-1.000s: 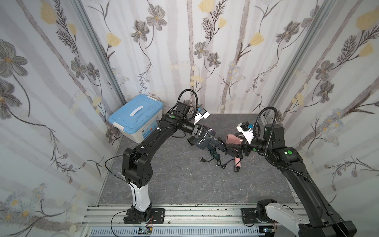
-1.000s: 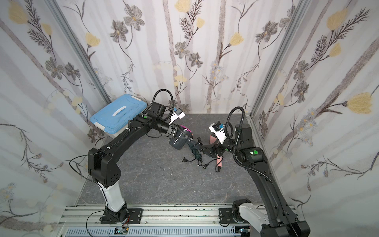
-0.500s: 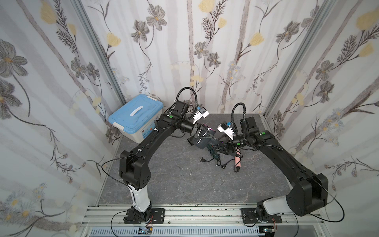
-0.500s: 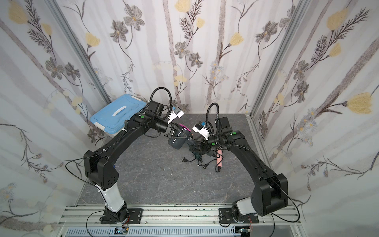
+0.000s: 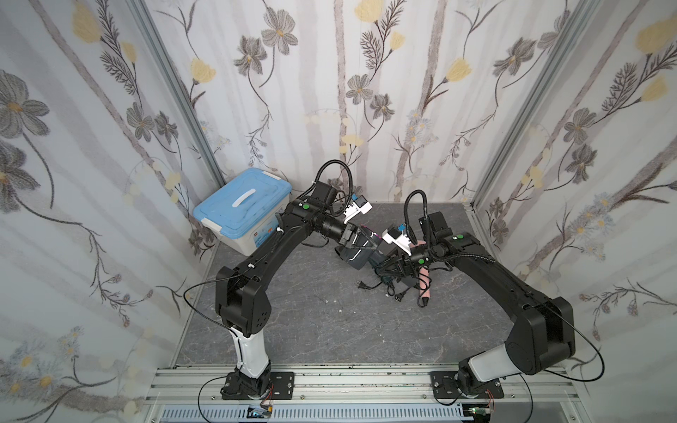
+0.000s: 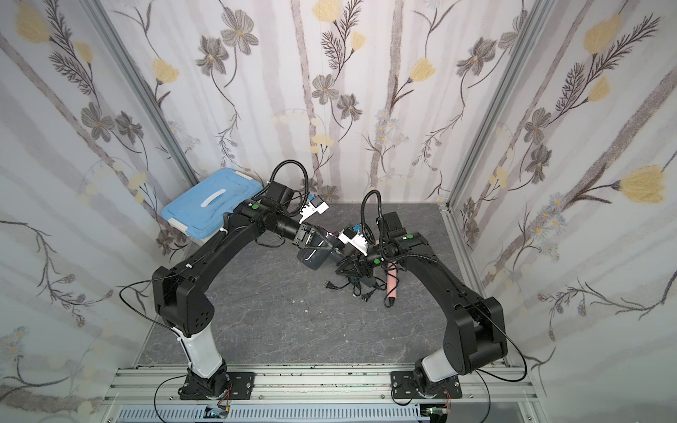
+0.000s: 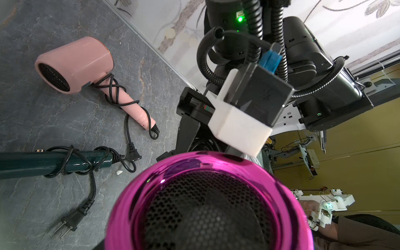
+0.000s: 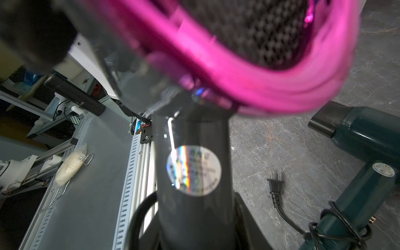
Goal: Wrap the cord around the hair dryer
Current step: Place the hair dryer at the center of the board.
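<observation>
1. Blue storage box [image 5: 241,208]: stands at the far left corner of the table [image 5: 311,329], lid on, not engaged. Its side label [image 5: 266,231] is too small to read.
2. Left gripper [image 5: 361,242]: jaws clamped on the barrel of the grey hair dryer [image 5: 356,256]. It holds the dryer off the table at mid-scene, with the magenta rear ring [image 7: 205,166] facing the left wrist camera.
3. Right gripper [image 5: 385,266]: jaws stand either side of that dryer's handle [image 8: 190,205]. Whether they actually pinch it cannot be told.
4. Progress on the held dryer: the part of the handle in sight is bare. One loop of cord [image 8: 140,204] hangs beside it and the rest is hidden. Judgement: winding here is not begun, or barely.
5. Round holographic sticker [image 8: 193,171] on the handle: print blurred, unreadable.
6. Green dryer [image 7: 43,161]: lies on the table beneath the right gripper. Its lead is turned about the handle and the plug [image 7: 69,223] lies loose. Its round sticker [image 8: 386,171] is illegible.
7. Pink dryer [image 7: 75,62]: furthest right, lead criss-crossed over the handle. Judgement: finished.
</observation>
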Available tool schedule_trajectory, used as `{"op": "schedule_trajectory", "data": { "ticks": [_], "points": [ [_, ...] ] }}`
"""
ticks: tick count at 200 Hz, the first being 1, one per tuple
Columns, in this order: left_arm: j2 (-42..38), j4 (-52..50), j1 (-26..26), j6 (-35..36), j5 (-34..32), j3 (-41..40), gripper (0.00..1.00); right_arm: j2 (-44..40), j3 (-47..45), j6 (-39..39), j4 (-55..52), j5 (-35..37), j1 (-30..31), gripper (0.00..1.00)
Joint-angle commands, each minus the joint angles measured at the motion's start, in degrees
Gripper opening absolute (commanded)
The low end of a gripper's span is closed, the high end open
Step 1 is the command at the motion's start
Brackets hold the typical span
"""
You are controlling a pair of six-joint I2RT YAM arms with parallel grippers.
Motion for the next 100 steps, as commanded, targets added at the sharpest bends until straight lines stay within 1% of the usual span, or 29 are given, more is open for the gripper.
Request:
{"op": "schedule_trajectory", "data": {
  "ticks": [1,18,34,63,69,85,100],
  "points": [
    [-0.1,2.8,-0.1,4.8,-0.2,1.2,0.00,1.1,-0.2,2.9,-1.1,-2.5,0.5,0.23],
    [-0.3,1.3,-0.1,5.7,-2.0,1.4,0.00,1.6,-0.2,3.9,0.0,-1.9,0.8,0.16],
    [-0.8,1.1,-0.1,5.7,-3.1,1.1,0.00,1.8,-0.3,4.9,1.2,-1.8,1.0,0.11],
    [-1.4,1.2,0.0,5.3,-4.8,1.3,0.42,1.9,-0.7,7.3,4.1,-1.3,1.5,0.05],
    [-1.5,1.4,0.0,5.1,-5.3,1.2,0.55,1.9,-0.8,7.8,4.7,-1.3,1.6,0.03],
    [-2.3,2.2,0.3,4.5,-6.8,1.1,0.80,1.9,-1.4,9.0,6.4,-1.4,2.3,0.00],
    [-3.7,3.4,0.7,3.3,-8.8,0.7,0.99,2.3,-2.3,10.1,8.2,-1.6,2.9,0.00]
  ]
}}
